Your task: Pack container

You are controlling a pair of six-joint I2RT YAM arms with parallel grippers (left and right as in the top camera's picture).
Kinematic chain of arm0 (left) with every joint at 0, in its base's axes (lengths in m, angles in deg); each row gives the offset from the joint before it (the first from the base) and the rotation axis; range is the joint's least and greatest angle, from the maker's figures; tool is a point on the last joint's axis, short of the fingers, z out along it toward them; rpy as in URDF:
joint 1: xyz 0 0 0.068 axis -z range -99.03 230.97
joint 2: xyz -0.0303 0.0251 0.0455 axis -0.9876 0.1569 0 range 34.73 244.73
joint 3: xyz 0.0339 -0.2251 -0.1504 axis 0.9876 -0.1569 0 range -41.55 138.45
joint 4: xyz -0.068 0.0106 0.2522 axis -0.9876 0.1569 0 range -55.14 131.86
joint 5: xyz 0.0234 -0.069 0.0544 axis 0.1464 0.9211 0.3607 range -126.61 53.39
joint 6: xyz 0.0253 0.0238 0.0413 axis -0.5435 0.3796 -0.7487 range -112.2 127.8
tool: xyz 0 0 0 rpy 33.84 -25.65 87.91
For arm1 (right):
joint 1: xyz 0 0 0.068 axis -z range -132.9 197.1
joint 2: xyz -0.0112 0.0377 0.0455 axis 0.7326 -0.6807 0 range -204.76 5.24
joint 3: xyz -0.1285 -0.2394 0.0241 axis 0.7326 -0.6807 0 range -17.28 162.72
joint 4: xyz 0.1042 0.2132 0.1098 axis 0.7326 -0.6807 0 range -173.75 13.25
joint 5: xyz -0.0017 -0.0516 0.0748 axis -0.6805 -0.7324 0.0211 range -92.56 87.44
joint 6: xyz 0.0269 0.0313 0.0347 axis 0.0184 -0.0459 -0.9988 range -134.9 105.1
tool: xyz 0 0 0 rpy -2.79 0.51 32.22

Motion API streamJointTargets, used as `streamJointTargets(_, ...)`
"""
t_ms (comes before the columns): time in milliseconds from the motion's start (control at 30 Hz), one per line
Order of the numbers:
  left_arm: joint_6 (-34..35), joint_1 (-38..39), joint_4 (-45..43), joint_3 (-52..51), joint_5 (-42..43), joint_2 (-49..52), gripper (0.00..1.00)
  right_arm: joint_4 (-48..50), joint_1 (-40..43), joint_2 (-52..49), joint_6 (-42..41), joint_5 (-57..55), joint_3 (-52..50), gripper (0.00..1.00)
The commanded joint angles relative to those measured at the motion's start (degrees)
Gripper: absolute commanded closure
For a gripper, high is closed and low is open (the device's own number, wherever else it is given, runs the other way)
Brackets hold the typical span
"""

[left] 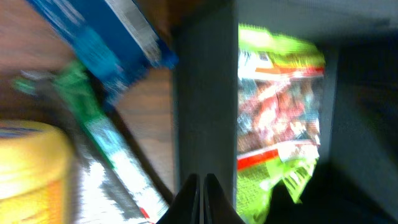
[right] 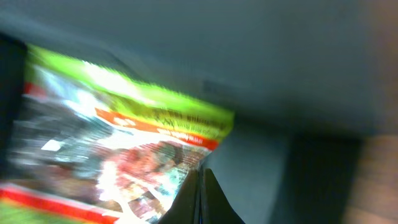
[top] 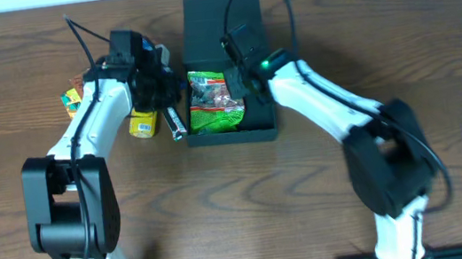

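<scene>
**Here: both grippers clenched at the open container**

Plainly, the left gripper (left: 203, 182) has its two fingers pressed together with nothing between them. Its tips point at the outer left wall of the container (left: 205, 93), which stands straight ahead of them and very close. The wrist view is too blurred to say whether they touch it.

Beyond that wall, inside the box, lies a green snack packet (left: 277, 124) with a clear window and a red stripe. On the table to the gripper's other side are a silvery bar wrapper with green print (left: 109, 155), a yellow tub (left: 28, 168) and a blue packet (left: 106, 43), all outside the box.

The right gripper (right: 202, 179) is likewise closed tight and empty. It hangs inside the box, its tips just over the near corner of the green packet, with the dark teal inner wall rising ahead of it.

From overhead, the container sits between the two grippers on the wooden table (top: 435, 49), its lid (top: 220, 13) folded open on the far side, away from both arms. The green packet fills most of the floor. A small orange and green packet (top: 73, 97) lies well out past the left arm.
</scene>
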Motion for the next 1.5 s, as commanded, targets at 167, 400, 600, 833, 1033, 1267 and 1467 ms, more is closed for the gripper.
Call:
streamJointTargets(167, 10.6, -0.5, -5.1, 4.7, -14.3, -2.9, 0.18, 0.0, 1.6, 14.0, 1.6, -4.5, 0.9, 0.14)
streamJointTargets(400, 17.2, -0.4, -11.2, 4.7, -14.4, 0.7, 0.05, -4.3, 2.4, 14.5, 1.6, -4.5, 0.9, 0.01)
streamJointTargets(600, 30.4, -0.3, -12.5, 4.8, -16.1, 5.5, 0.04, -6.2, 3.5, 14.5, 1.6, -4.5, 0.9, 0.01)
streamJointTargets(833, 33.4, 0.4, -12.7, 5.4, -14.8, 7.8, 0.04, -6.8, 4.5, 14.5, 1.6, -4.5, 0.9, 0.01)
streamJointTargets(1033, 33.5, 1.3, -7.6, 13.8, -14.8, 13.3, 0.04, -7.1, 5.0, 14.5, 1.6, -4.3, 0.9, 0.01)
streamJointTargets(1267, 32.9, 1.3, -0.8, 22.5, -16.5, 17.7, 0.04, -9.7, 5.1, 14.5, 1.6, -4.3, 0.9, 0.01)
streamJointTargets(1467, 33.1, 1.3, 0.5, 22.5, -15.6, 19.8, 0.04, -9.6, 5.1, 14.5, 1.6, -4.3, 0.9, 0.01)
